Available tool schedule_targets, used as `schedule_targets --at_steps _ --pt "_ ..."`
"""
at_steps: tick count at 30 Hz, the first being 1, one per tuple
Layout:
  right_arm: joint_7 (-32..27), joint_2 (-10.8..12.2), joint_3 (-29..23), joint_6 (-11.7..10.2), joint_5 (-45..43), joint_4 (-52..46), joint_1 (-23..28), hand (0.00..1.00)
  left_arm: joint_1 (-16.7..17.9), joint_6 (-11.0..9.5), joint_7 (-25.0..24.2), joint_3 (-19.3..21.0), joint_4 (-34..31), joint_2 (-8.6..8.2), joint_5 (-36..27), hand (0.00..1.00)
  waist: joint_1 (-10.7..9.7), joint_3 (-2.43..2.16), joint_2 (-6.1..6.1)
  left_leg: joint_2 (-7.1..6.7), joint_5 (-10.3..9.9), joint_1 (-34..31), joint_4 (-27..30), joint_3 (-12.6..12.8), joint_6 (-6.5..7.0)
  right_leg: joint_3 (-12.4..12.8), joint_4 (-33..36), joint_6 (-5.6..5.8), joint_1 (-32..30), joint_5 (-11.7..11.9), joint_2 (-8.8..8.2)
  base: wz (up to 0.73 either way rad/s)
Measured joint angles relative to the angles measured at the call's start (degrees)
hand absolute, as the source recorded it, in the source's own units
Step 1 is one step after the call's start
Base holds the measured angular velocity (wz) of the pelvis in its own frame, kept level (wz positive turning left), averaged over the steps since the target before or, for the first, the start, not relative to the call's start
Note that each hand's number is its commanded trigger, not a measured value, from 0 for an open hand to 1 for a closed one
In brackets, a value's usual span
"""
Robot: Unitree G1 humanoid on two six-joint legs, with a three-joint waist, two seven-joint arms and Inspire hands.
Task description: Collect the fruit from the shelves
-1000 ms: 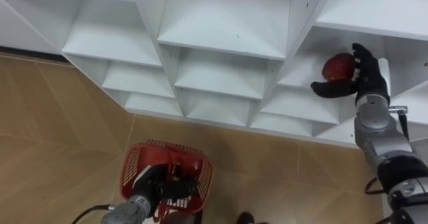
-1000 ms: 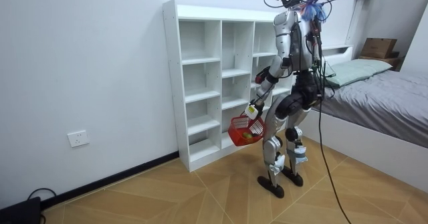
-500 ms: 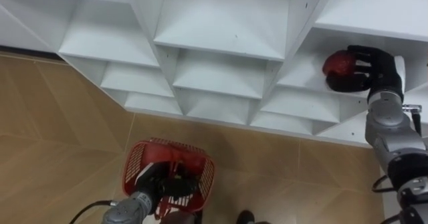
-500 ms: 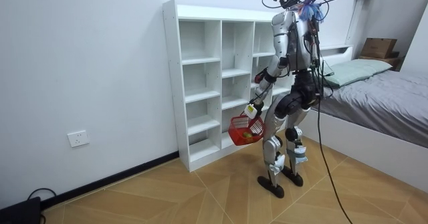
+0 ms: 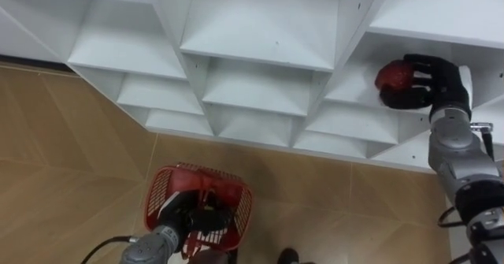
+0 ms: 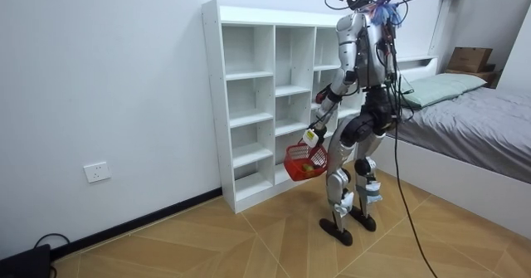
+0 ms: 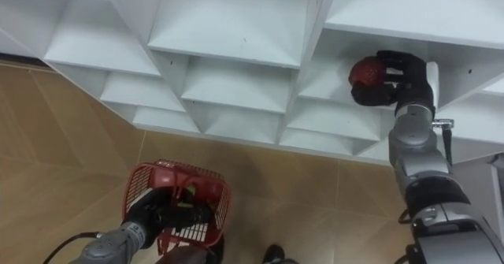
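A red fruit (image 5: 395,76) (image 7: 366,71) sits in a right-hand compartment of the white shelf unit (image 5: 260,27) (image 6: 249,104). My right hand (image 5: 431,83) (image 7: 396,79) has its dark fingers curled round it. Low at the left, my left hand (image 5: 183,213) (image 7: 153,210) is shut on the handle of a red mesh basket (image 5: 198,209) (image 7: 175,205) (image 6: 304,162), which hangs above the wooden floor with something small inside. I stand facing the right part of the shelf unit.
The other shelf compartments (image 5: 264,83) look bare. A bed (image 6: 465,112) stands close behind me, on the room view's right. Wooden floor (image 5: 71,161) stretches under the basket and to my left.
My right hand went from open beside the red fruit to fingers curled round it; over the last half second fruit and hand barely shifted. The basket hand stayed put.
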Motion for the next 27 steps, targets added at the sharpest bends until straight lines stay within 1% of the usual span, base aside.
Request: schedule_targets --at_steps 2,5,10,12,14,15,16,17,18,20,21,23,27 --pt "0.6 0.0 0.1 0.0 0.0 0.1 0.0 1.0 -0.3 0.0 0.0 0.0 1.0 -0.17 0.0 1.0 0.0 0.0 0.02 0.25 0.0 0.5 -0.3 0.0 -0.03 0.1 -1.1 0.05 0.8 0.5 0.39 -0.06" --pt "1.3 0.1 0.3 0.1 -0.1 0.4 0.0 1.0 -0.9 0.0 0.0 0.0 2.1 -0.13 0.1 1.0 0.0 0.0 0.03 0.23 0.1 1.7 -1.3 0.1 -0.08 0.0 -1.5 0.09 1.9 0.6 0.47 0.0" --pt "2.5 0.2 0.6 0.4 -0.5 -0.5 -0.1 1.0 -1.6 -0.3 -0.2 0.2 2.5 0.03 0.1 1.0 0.0 -0.09 0.18 0.49 0.1 1.8 -1.5 0.1 -0.18 0.0 -2.4 0.02 2.3 1.0 0.8 0.0" --pt "3.3 0.6 0.7 0.5 -0.8 -0.9 0.0 1.0 -1.8 -0.4 -0.3 0.2 2.6 0.0 0.0 1.0 -0.2 -0.13 0.24 0.48 0.1 2.1 -1.8 0.3 -0.19 0.1 -2.4 0.05 2.4 1.1 0.81 -0.02" --pt "4.5 2.1 0.8 0.5 -1.0 -1.4 0.5 1.0 -1.5 -0.4 -0.3 0.1 2.6 -0.2 0.0 1.0 -0.4 -0.21 0.39 0.48 0.2 3.3 -2.5 0.5 -0.23 0.3 -3.0 0.1 3.4 1.2 0.9 -0.05" --pt "4.9 2.6 1.1 0.5 -1.0 -1.4 0.7 1.0 -1.4 -0.4 -0.3 0.1 2.6 -0.26 0.0 1.0 -0.5 -0.18 0.45 0.48 0.3 3.8 -2.8 0.5 -0.24 0.2 -3.3 0.12 3.9 1.3 0.93 0.0" --pt "6.0 3.4 1.4 0.4 -1.0 -1.4 0.9 1.0 -1.4 -0.4 -0.3 0.1 2.7 -0.41 -0.1 1.0 -0.9 -0.22 0.69 0.52 0.3 4.5 -3.1 0.4 -0.25 0.1 -4.0 0.16 4.9 1.4 1.06 0.03" --pt "6.8 4.0 2.1 0.4 -0.7 -1.4 1.3 1.0 -1.2 -0.5 -0.2 0.0 2.8 -0.59 -0.8 1.0 -1.3 -0.39 1.06 0.63 0.3 5.1 -3.2 0.4 -0.25 0.0 -4.7 0.2 5.9 1.6 1.24 0.04" --pt "7.3 4.1 2.5 0.4 -0.4 -1.5 1.5 1.0 -1.1 -0.5 -0.2 0.1 2.8 -0.69 -1.3 1.0 -1.4 -0.52 1.28 0.7 0.3 5.4 -3.3 0.4 -0.25 -0.1 -5.1 0.23 6.4 1.8 1.35 0.0" --pt "8.2 4.4 3.8 0.4 0.0 -1.4 2.1 1.0 -0.9 -0.5 -0.1 0.1 2.8 -1.02 -2.2 1.0 -1.6 -0.94 2.04 0.77 0.3 6.7 -4.0 0.4 -0.26 -0.1 -6.2 0.29 7.8 2.2 1.52 -0.02" --pt "8.5 4.4 4.1 0.5 -0.1 -1.4 2.3 1.0 -0.9 -0.5 -0.1 0.1 2.8 -1.07 -2.2 1.0 -1.6 -1.05 2.23 0.76 0.3 7.0 -4.0 0.4 -0.26 -0.1 -6.2 0.29 8.0 2.2 1.51 -0.04" --pt "10.2 4.5 4.7 0.4 -0.1 -1.4 3.1 1.0 -1.0 -0.6 -0.1 0.1 2.8 -1.12 -2.2 1.0 -1.7 -1.16 2.41 0.78 0.3 8.2 -4.3 0.6 -0.27 0.0 -6.3 0.3 9.0 2.2 1.51 -0.04" --pt "12.6 4.5 5.2 0.5 0.0 -1.5 4.4 1.0 -1.0 -0.8 -0.1 0.1 2.8 -1.28 -2.2 1.0 -1.9 -1.19 2.44 0.76 0.4 10.2 -5.0 0.6 -0.38 0.1 -6.8 0.29 10.8 2.2 1.56 -0.01"
